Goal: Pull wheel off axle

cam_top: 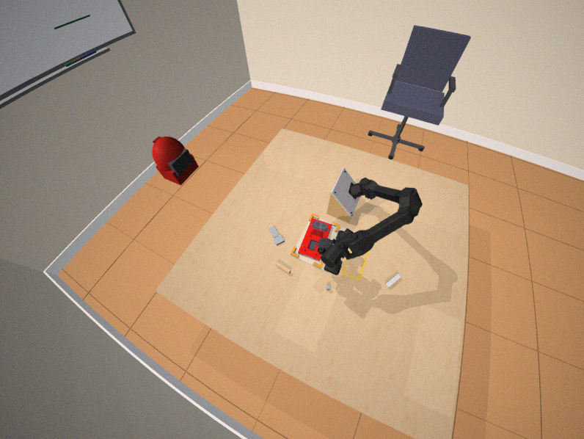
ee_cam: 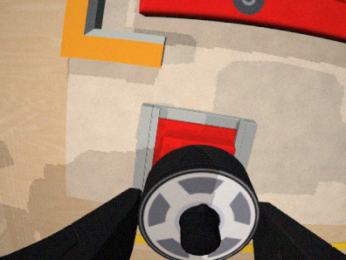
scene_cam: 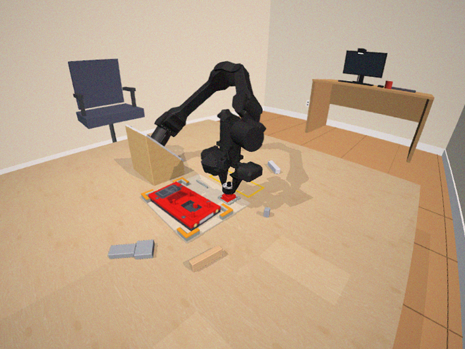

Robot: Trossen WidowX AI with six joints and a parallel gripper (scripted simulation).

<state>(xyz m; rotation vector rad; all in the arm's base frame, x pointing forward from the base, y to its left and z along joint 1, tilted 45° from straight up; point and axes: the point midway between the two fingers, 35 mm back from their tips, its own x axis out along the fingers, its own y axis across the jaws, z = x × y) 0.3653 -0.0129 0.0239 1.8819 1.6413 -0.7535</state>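
The room has cream walls, an orange tiled floor and a big pale wood desk (scene_cam: 299,281) top that carries all the things. A blue chair (scene_cam: 100,92) stands by the wall.

The wheel (ee_cam: 198,216) is black with a grey face and the black end of the axle sticking up through the middle. It sits right above a small red block (ee_cam: 194,137) in a grey frame (ee_cam: 145,143). That is where the upright axle must be, and its top shows through the wheel. I cannot tell if the wheel is off the axle yet.

The gripper (ee_cam: 198,221) holds the wheel. One black finger presses on each side of it. The fingers are about half way closed and the wheel stops them from closing more.

Just behind the wheel is the marked area (scene_cam: 248,188), a thin yellow outline on the desk. In the top view the arm covers part of it. On the other side lies a big red board (scene_cam: 181,203) with orange corner pieces (ee_cam: 93,27) around it. Small grey blocks (scene_cam: 132,249) and a wood block (scene_cam: 206,258) lie farther away.

What could go wrong? If the arm pulls sideways and not straight up, the wheel could stick on the axle. It could also tip in the fingers, because they only press on its round edge. If the wheel slips, it could fall and roll away from the yellow outline. The arm should also stay away from the red board when it moves.
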